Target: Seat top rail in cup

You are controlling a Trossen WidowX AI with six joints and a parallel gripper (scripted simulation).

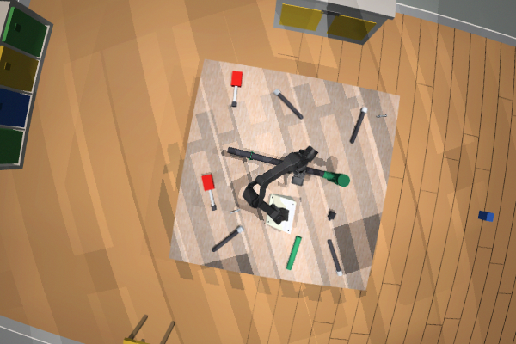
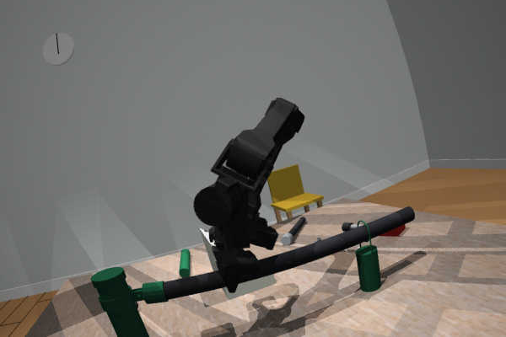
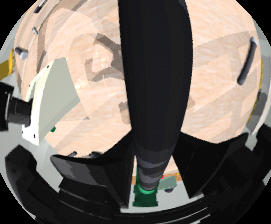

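Note:
The dark rail runs through the thin loop on the short green post. Its other end meets the mouth of the green rail-end cup. No gap shows there, but how deep the end sits is hidden inside the cup. The cup hangs on the big green post, with the band just under the post cap. My gripper is shut on the rail between loop and cup, nearer the cup.
The pale base plate lies under my arm. A green rod, several dark rods with grey ends and two red-ended tools lie around on the table. A small black part lies near the big post.

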